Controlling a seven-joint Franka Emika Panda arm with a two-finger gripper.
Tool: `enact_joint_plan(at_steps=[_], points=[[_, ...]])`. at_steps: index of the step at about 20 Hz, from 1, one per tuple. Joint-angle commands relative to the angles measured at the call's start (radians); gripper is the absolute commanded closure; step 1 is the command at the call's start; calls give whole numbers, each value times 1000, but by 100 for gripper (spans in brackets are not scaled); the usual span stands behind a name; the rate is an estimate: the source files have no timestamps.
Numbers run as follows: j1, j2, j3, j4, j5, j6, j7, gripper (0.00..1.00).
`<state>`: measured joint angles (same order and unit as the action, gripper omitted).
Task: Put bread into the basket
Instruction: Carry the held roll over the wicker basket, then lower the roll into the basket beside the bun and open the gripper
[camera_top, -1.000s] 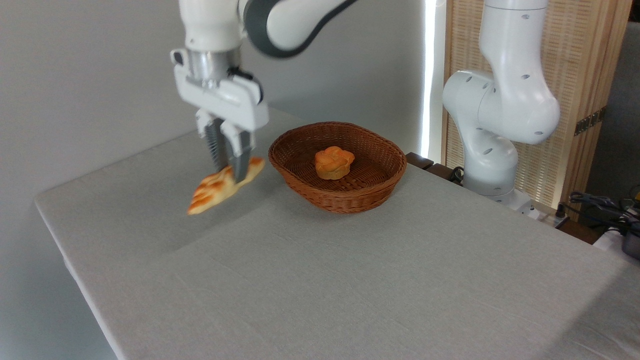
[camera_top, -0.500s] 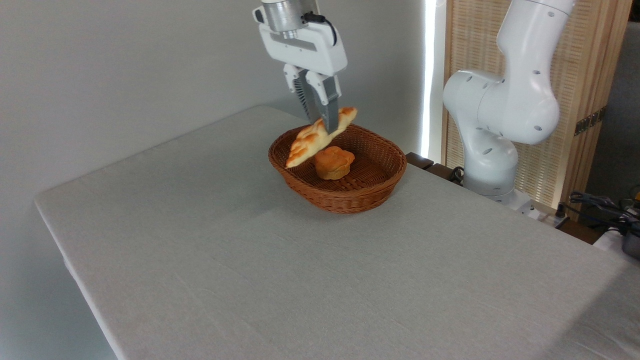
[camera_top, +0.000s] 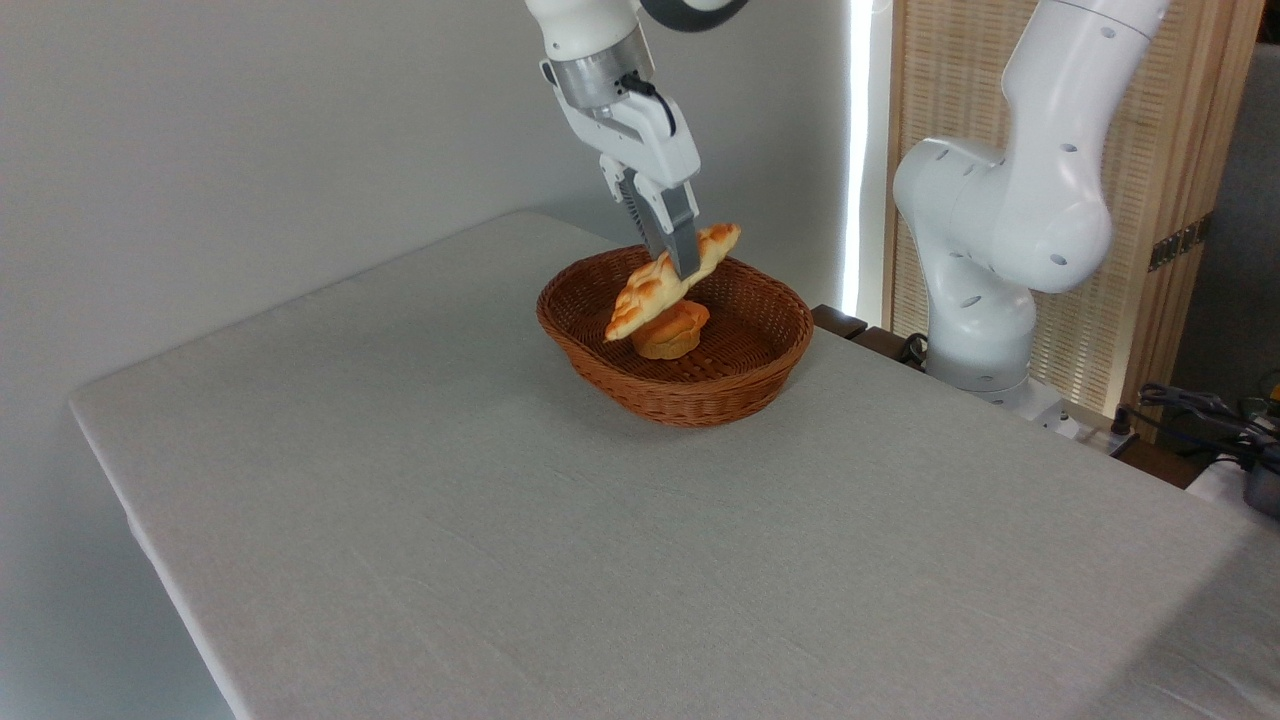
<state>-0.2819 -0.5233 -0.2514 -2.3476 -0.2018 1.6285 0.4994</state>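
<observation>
The bread (camera_top: 655, 290) is a long braided loaf that becomes narrow at both ends. Its top is golden with orange-brown toasted patches, and the braid shows as rounded bumps along its length. It hangs in the air, tilted: the lower end points down to the left, and the higher end points up to the right, above the far rim of the basket (camera_top: 610, 352). The lower end is just above a small round orange bun (camera_top: 676, 332), and from this view I cannot tell if the two touch.

The gripper (camera_top: 681, 266) comes down from above, leaning a little, and its two fingers pinch the bread near its upper half, one finger (camera_top: 684, 240) in front of the loaf and the other behind it.

The basket is oval, brown and woven, shallow with sides that open outward. The bun lies inside it near the middle. The basket stands on the table (camera_top: 560, 560) close to the far edge, toward the far right corner. The table has a pale grey cloth. Behind the right edge stands the white base of the robot arm (camera_top: 985, 250), in front of a light wooden screen (camera_top: 1160, 150).
</observation>
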Motion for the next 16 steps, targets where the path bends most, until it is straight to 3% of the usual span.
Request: enact_joint_plan(at_steps=[1,3,16], points=[[-11,0,20,-33,-21,88,27,15],[-11,2,20,-39,-21,96,27,1],[-11,5,20,-39,-19,96,27,0]])
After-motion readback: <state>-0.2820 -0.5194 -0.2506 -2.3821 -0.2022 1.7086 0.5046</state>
